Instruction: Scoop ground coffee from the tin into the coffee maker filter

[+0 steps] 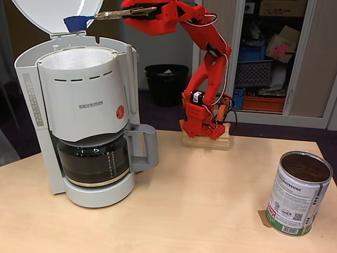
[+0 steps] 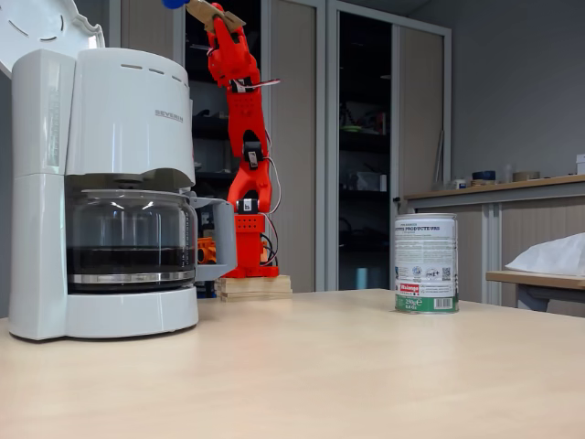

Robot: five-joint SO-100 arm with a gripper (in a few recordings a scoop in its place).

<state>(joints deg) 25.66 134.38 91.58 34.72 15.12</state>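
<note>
Tool [image 1: 108,15] pinching a blue scoop [image 1: 77,23] high over the filter [image 1: 79,59], toward its far edge. Best to centre over the basket, then tip slowly to keep coffee off the rim. Tin [image 1: 298,193] well right on the table [image 1: 184,205].

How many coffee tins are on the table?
1. The tin stands upright and open at the table's right side in both fixed views, far from the coffee maker on the left. Another could hide behind the coffee maker, but none shows.
</note>
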